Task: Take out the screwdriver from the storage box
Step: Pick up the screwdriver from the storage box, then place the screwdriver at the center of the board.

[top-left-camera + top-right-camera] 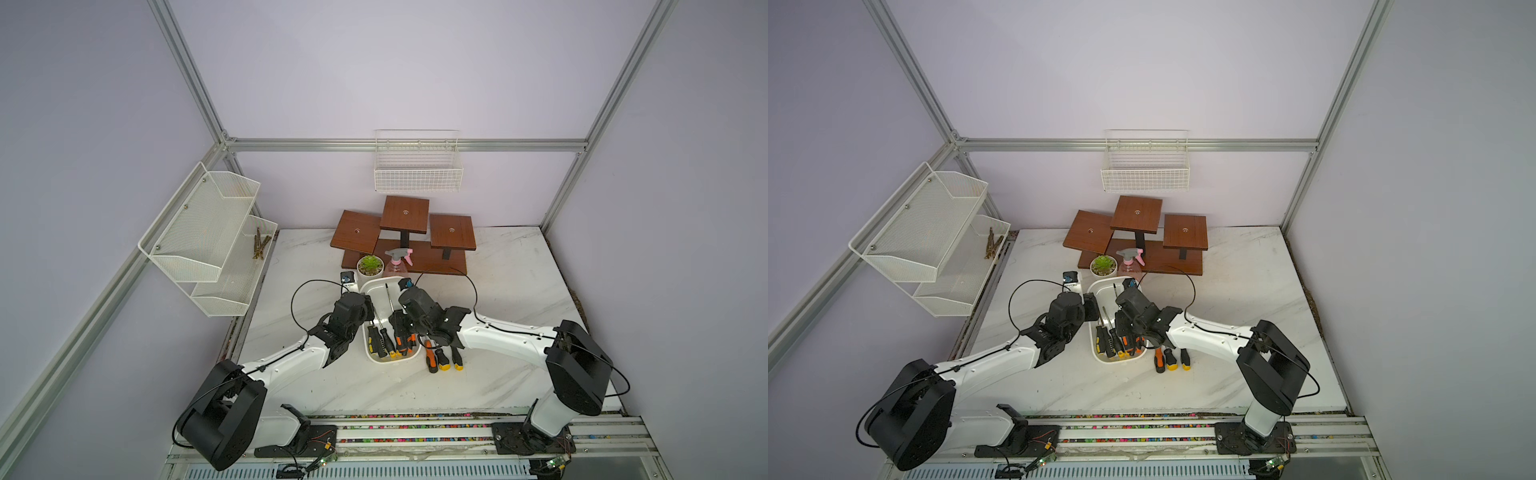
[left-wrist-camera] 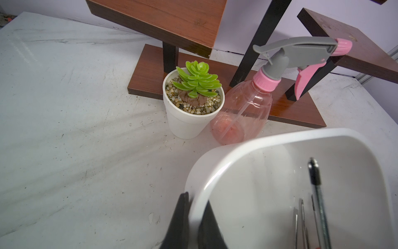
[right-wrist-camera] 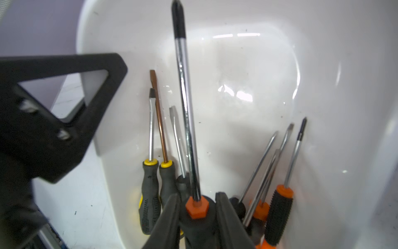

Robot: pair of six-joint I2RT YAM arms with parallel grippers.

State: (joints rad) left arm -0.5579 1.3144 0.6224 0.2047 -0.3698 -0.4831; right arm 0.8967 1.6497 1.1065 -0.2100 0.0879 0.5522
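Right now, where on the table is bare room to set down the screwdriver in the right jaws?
Bare table: between the three loose screwdrivers and its right edge, and between the storage box and the front rail. Crowded: behind the box, by plant pot, spray bottle, wooden stand.

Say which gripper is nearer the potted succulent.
Left gripper: clamped on the rim of the storage box near the succulent. Right gripper: farther, inside the box, gripping the long screwdriver.
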